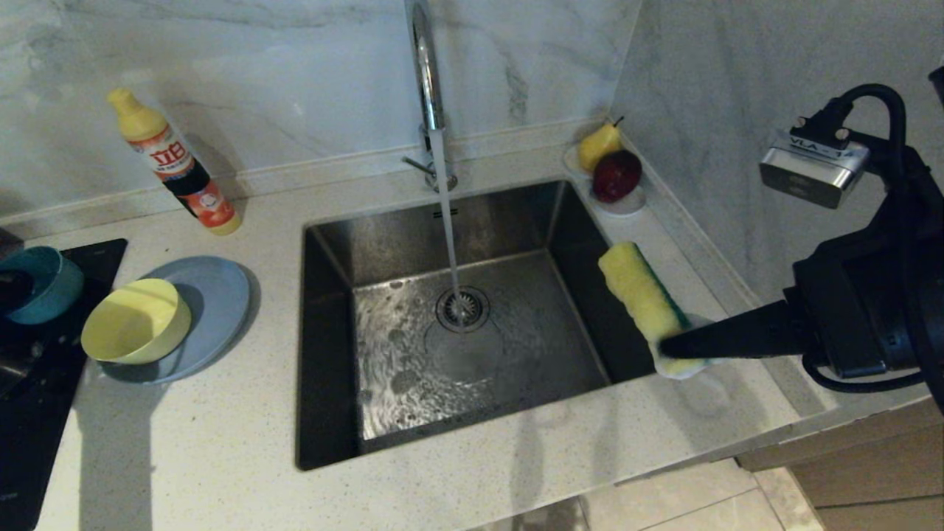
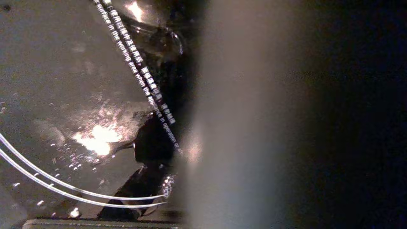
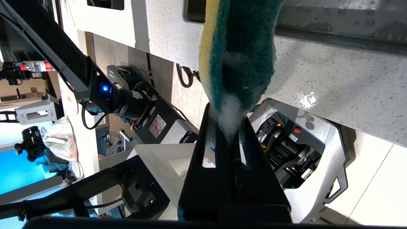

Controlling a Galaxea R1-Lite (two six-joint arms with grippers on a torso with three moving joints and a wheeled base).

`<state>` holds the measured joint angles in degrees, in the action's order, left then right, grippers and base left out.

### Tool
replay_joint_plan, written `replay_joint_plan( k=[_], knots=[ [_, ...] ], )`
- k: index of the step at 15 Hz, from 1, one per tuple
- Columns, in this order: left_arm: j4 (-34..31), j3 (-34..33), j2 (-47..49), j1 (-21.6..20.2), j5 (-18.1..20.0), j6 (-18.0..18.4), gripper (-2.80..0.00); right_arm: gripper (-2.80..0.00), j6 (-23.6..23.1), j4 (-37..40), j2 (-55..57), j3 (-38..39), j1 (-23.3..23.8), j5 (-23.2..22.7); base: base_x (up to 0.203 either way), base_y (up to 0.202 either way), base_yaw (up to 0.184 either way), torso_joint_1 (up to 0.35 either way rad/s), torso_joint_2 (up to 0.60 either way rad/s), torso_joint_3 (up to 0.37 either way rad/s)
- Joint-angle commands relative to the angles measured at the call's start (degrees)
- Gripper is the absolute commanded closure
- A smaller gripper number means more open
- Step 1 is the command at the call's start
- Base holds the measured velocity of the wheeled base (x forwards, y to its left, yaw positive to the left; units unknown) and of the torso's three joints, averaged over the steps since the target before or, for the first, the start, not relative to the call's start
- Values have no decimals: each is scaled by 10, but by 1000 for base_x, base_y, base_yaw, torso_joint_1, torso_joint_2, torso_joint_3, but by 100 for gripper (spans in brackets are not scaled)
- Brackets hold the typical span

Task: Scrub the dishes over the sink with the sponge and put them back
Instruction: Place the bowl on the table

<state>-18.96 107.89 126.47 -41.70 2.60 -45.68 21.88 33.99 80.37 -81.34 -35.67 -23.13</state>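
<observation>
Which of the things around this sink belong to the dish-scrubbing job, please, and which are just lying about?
For the job: sponge in the right pincer; sink; teal bowl; yellow bowl; grey-blue plate.

Lying about: detergent bottle; saucer with pear and dark red fruit.

A wet, glossy black cooktop surface (image 2: pixel 79 95) fills the view, printed lines of small white lettering (image 2: pixel 140 68) crossing it beside a blurred pale vertical band (image 2: pixel 241 127).
</observation>
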Motion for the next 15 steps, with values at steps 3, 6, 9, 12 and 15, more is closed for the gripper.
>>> replay_joint_plan(
  k=[3, 6, 9, 12, 15],
  knots=[
    [0, 0, -37, -4, 5, -3, -280, 0, 1, 1, -7, 9, 0, -2, 0, 0, 0, 0, 0, 0],
    [-2, 0, -84, -4, 18, -4, -280, 0, 1, -1, -7, 17, 0, -2, 0, 0, 0, 0, 0, 0],
    [-12, 0, -148, -3, 25, -3, 0, 0, 1, -1, -9, 14, -1, -2, 0, 0, 0, 0, 0, 0],
    [-58, -2, -216, -3, 118, 16, 0, 0, 2, -1, -12, 17, -1, -2, 0, 0, 0, 0, 0, 0],
    [-137, -5, -250, 22, 171, 96, 0, 0, 1, 2, -18, 21, -1, -2, 0, 0, 0, 0, 0, 0]
  ],
)
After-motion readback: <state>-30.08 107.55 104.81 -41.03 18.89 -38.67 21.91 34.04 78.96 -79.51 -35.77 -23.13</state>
